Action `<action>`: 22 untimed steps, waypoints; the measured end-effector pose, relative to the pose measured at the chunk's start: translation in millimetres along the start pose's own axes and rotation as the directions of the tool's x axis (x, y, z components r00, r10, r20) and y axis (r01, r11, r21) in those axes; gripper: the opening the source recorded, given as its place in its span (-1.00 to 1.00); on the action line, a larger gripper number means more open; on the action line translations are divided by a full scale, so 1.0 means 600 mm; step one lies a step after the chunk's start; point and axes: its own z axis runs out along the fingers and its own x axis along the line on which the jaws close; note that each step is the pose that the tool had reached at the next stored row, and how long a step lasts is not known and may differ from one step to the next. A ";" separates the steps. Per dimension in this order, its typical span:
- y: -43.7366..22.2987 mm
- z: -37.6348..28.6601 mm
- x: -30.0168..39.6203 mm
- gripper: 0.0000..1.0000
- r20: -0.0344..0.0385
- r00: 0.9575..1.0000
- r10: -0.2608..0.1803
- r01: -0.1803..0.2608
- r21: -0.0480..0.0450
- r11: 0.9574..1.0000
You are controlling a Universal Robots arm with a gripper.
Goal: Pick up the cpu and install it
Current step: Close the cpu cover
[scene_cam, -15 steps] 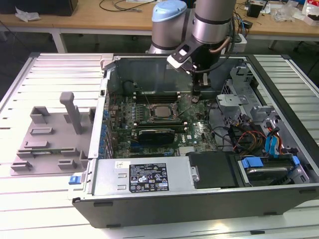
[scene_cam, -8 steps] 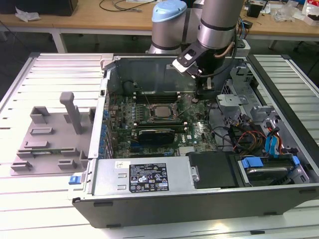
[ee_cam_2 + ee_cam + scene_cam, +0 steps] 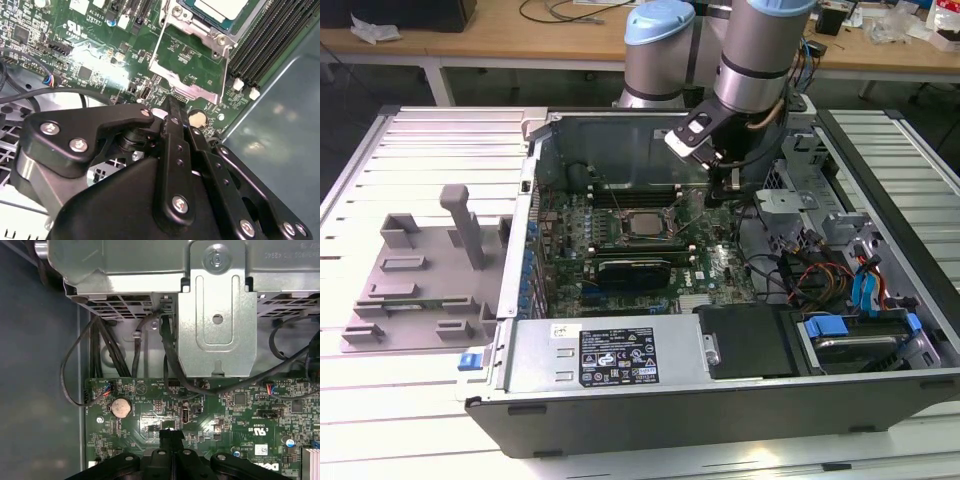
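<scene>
Your gripper's (image 3: pixel 172 102) black linkage bars sit closest in both wrist views. Its two fingers are pressed together with nothing between them, and the tips are low over the green motherboard (image 3: pixel 100 60). You cannot tell whether the tips touch the board. Just beside them sits a round silver coin cell (image 3: pixel 198 118).

Past the tips, in the second wrist view, the socket's metal bracket (image 3: pixel 187 75) looks swung open. Beyond it the cpu (image 3: pixel 220 7) lies flat inside the socket frame, its pale silver top facing up, with black memory slots (image 3: pixel 265 45) running alongside. In the first wrist view, beyond the board's edge, black cables (image 3: pixel 100 355) loop up to a grey metal drive cage (image 3: pixel 217 315).

In the exterior view, the computer case (image 3: pixel 720 410) lies open on its side on a white slatted table (image 3: pixel 380 400). Its dark wall is nearest, then a silver power supply (image 3: pixel 610 352) bearing a label. Farther in comes a long black card (image 3: pixel 635 268), then the cpu in its socket at mid-board. The gripper hangs near the cpu, on the exterior view's right of it and apart from it.

A grey plastic fixture (image 3: pixel 420 280) rests on the table at the exterior view's left of the case. The arm (image 3: pixel 755 50) rises behind the case, with wooden benches (image 3: pixel 520 40) farthest back.
</scene>
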 end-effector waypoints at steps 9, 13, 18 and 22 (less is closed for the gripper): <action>-0.025 0.003 0.000 -0.79 -0.001 1.000 -0.003 0.003 -0.001 1.000; -0.044 0.003 0.000 -0.79 -0.001 1.000 -0.004 0.004 -0.007 1.000; -0.099 0.003 0.000 -0.79 -0.001 1.000 -0.004 0.004 -0.021 1.000; -0.115 0.004 -0.001 -0.79 -0.001 1.000 -0.004 0.004 -0.022 1.000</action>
